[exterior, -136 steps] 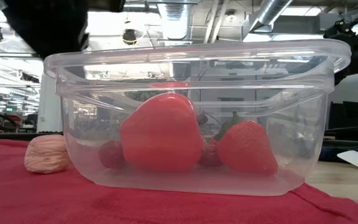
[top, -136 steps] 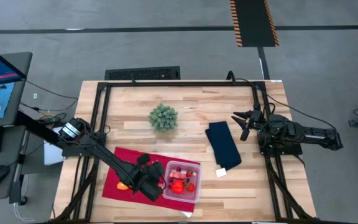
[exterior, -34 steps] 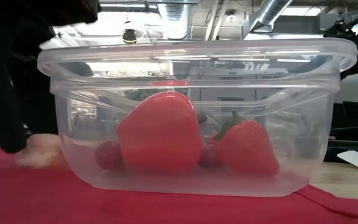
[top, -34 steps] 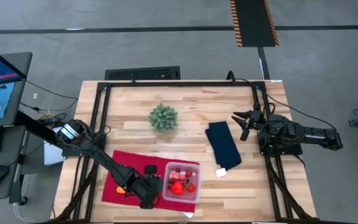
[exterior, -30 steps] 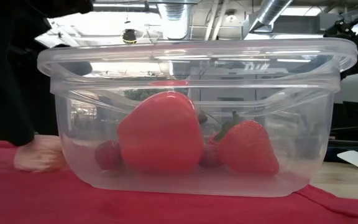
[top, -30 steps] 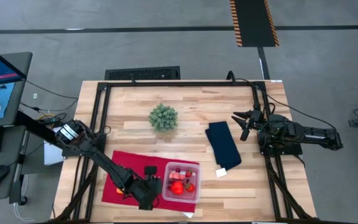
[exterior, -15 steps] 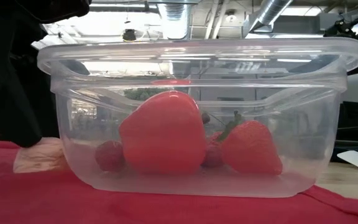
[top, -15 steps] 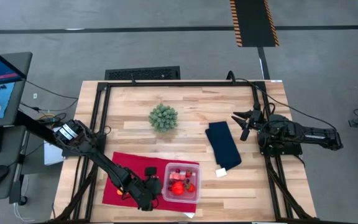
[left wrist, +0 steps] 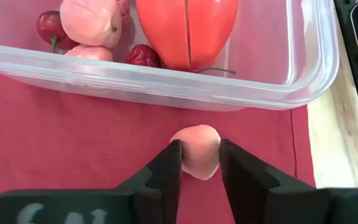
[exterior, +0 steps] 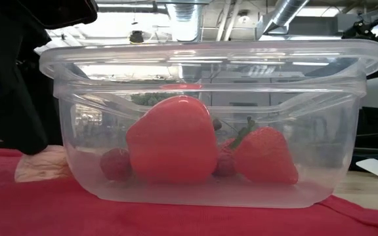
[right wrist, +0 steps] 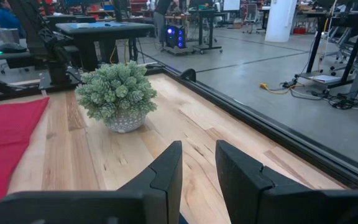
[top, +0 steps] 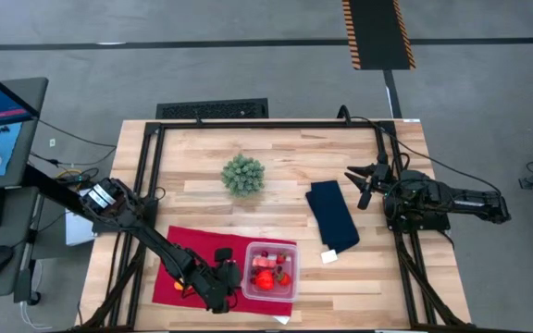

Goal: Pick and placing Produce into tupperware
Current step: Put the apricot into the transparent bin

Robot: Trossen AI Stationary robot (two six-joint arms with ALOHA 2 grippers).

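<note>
A small, matte, pale pink oval fruit is seen pinched between the two dark fingers of the left gripper, resting on the flat red cloth just beside the outer wall of the tupperware. Its long axis is aligned with the fingers, its rounded end pointed toward the container. The tupperware is clear, glossy plastic, square with rounded corners, and a large smooth red pepper-like piece, a dimpled strawberry, cherries and a pink peach-like piece are held inside. The right gripper is kept well apart above a dark blue folded cloth, its fingers slightly parted around nothing.
</note>
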